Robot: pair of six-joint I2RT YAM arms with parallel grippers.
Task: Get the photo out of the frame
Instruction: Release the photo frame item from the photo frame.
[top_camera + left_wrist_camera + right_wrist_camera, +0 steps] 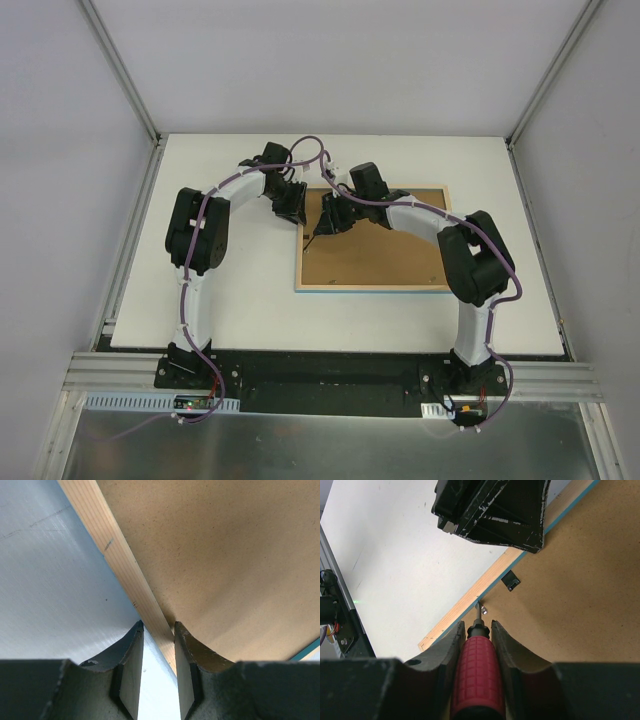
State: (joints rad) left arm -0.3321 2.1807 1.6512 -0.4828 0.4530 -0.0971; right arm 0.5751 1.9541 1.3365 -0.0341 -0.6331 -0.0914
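Note:
The frame (380,255) lies face down on the white table, its brown back panel (225,555) up and rimmed in pale wood (120,555). My left gripper (293,208) (158,626) stands at the frame's left edge near the far corner, shut on the wooden rim, one finger outside and one over the panel. My right gripper (325,225) (477,625) is shut on a red-handled screwdriver (477,670). The screwdriver's tip touches a small metal tab (483,611) beside the rim. A black turn clip (510,580) sits just beyond. The photo is hidden.
The white table (230,300) extends left of and in front of the frame. Grey enclosure walls (70,150) stand on both sides and behind. A metal rail (330,375) carries both arm bases at the near edge. The left gripper's black body (490,510) hangs beyond the screwdriver tip.

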